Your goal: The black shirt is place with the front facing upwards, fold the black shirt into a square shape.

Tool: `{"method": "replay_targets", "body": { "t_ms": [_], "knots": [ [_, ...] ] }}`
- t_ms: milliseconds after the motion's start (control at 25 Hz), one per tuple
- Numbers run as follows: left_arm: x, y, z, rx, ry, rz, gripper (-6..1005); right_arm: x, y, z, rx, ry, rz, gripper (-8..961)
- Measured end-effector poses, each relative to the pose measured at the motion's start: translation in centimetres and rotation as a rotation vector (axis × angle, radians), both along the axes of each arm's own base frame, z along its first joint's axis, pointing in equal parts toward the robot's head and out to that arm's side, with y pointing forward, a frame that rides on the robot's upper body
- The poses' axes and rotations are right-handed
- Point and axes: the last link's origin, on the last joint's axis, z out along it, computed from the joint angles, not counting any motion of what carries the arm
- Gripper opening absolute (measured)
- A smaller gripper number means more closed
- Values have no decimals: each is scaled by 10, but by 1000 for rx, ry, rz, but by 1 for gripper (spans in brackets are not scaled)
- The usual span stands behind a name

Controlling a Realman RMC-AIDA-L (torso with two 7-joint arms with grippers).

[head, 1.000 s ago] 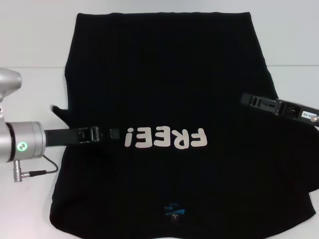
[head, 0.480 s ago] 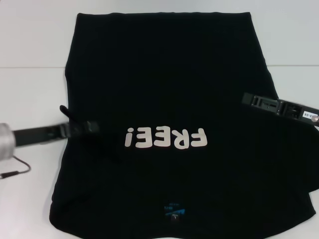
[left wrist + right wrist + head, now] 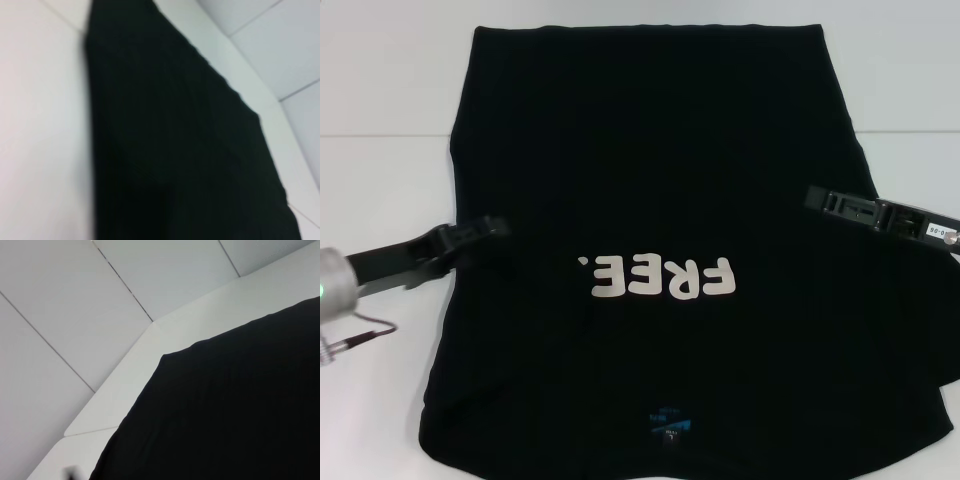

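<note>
The black shirt (image 3: 650, 150) lies spread front-up on the white table (image 3: 380, 180), its white letters "FREE" (image 3: 660, 278) and blue neck label (image 3: 668, 422) toward me. A fold of cloth covers most of the "!". My left gripper (image 3: 485, 230) is at the shirt's left edge, level with the letters. Over the shirt's right side, near its edge, is my right gripper (image 3: 817, 198). The left wrist view shows only the black shirt (image 3: 175, 150) against the table. In the right wrist view a corner of the shirt (image 3: 240, 405) lies on the table.
White tabletop (image 3: 900, 80) shows on both sides of the shirt and beyond its far hem. A thin cable (image 3: 360, 335) hangs from my left arm near the table's left side.
My left gripper has pulled back leftward from beside the letters to the shirt's left edge. The "!" is now mostly covered by cloth. The right arm has stayed put.
</note>
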Motion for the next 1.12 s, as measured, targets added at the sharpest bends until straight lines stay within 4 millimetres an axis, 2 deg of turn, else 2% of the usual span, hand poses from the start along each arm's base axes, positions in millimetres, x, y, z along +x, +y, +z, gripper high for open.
{"method": "replay_targets", "body": {
  "t_ms": [80, 240, 360, 480, 680, 880, 1120],
  "knots": [
    [11, 7, -8, 4, -11, -47, 925, 0, 0, -1, -2, 2, 1, 907],
    [34, 17, -17, -1, -11, -160, 931, 0, -3, 0, -11, 8, 8, 902],
    [42, 9, -12, -16, -22, -258, 934, 2, -8, 4, -30, 18, 17, 898],
    [41, -7, 4, -5, -35, -341, 934, 8, -15, 13, -69, 33, 11, 895],
    [27, -29, 23, 29, -22, -361, 934, 24, -21, 39, -182, 4, -96, 889],
    [29, -33, 25, 24, 3, -404, 934, 37, -21, 72, -235, -120, -258, 883],
    [33, -34, 27, 18, 8, -439, 934, 32, -24, 101, -281, -194, -343, 875]
  ]
}}
